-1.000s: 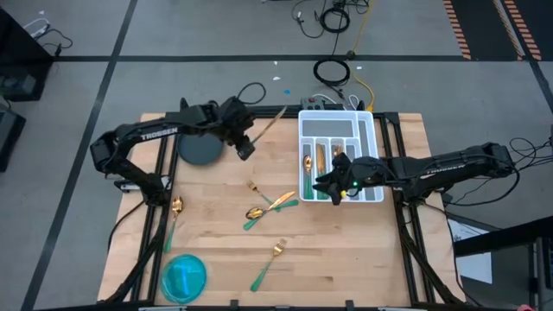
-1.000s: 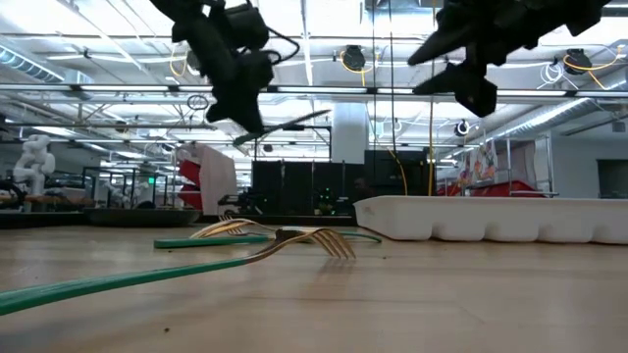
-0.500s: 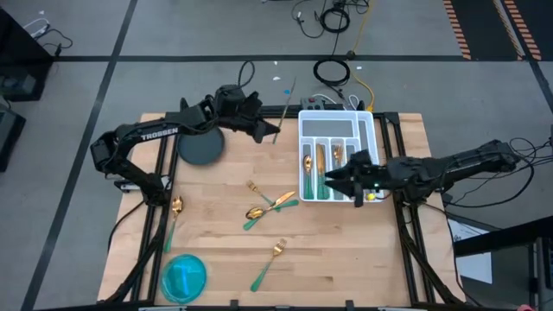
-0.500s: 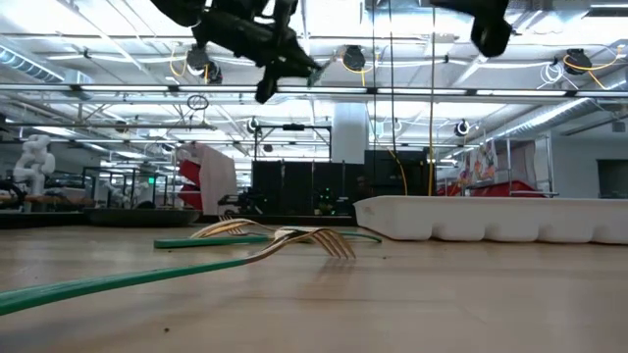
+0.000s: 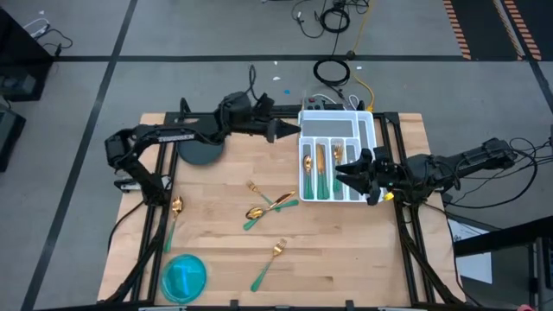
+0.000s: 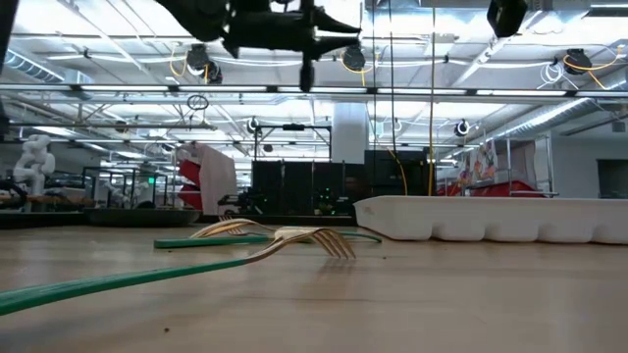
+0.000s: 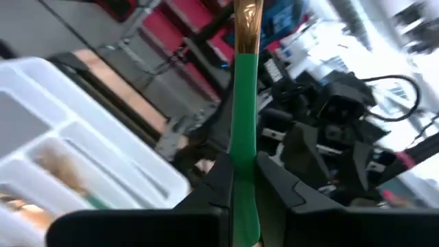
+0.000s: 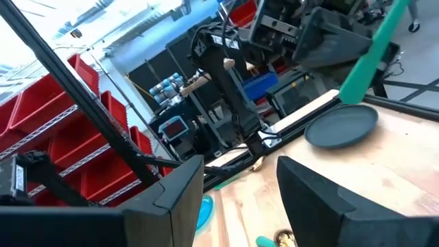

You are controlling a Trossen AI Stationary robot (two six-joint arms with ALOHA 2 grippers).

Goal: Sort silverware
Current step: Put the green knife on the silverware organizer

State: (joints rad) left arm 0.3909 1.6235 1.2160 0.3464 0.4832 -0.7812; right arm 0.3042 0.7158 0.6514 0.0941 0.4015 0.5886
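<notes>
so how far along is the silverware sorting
Partly done. A few pieces already lie in the white tray. The left gripper holds one green-handled piece beside the tray's far corner. The right gripper is empty, jaws open, over the tray. Five pieces remain on the table.

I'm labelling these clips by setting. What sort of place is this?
Probably a robotics lab or workshop, not a home kitchen: open ceiling with strip lights and pipes, red storage bins on racks, and a concrete floor with tape lines and loose cables behind the table.
</notes>
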